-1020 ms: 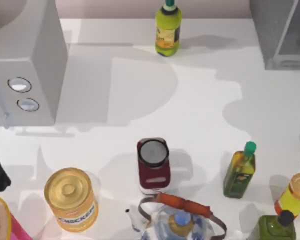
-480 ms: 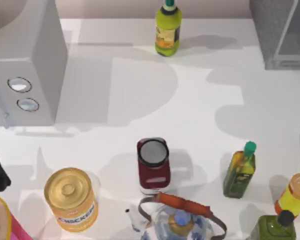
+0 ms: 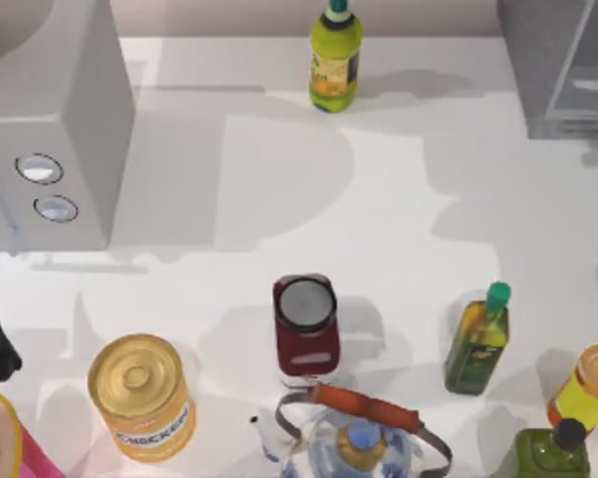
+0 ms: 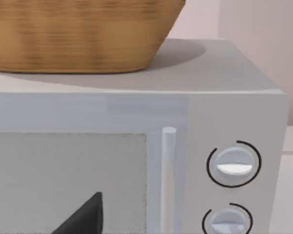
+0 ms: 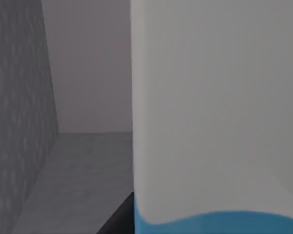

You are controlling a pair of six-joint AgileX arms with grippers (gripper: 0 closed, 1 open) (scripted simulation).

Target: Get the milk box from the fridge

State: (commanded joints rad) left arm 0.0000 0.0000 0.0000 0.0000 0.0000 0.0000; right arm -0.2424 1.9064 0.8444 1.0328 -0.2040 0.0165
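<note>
The milk box (image 5: 215, 117) stands very close in the right wrist view, its white side above a light-blue band, inside the grey fridge (image 5: 19, 122). A dark part of my right gripper (image 5: 118, 217) sits right beside the box's edge. From above, the fridge (image 3: 558, 60) stands at the table's back right corner with its pale translucent panel. My left gripper (image 4: 83, 218) hangs parked in front of the grey box with two round dials (image 4: 234, 165).
At the back left is the dial box (image 3: 50, 129), a wicker basket (image 4: 78, 34) on top. A yellow-green bottle (image 3: 335, 55) stands at the back centre. Near the front are a dark red jar (image 3: 305, 329), gold can (image 3: 140, 393), kettle (image 3: 359, 438) and oil bottle (image 3: 476, 339).
The arm's shadow on the right half of the table has slid toward the fridge, and a pale streak now shows behind the fridge's panel. The table's objects have not moved.
</note>
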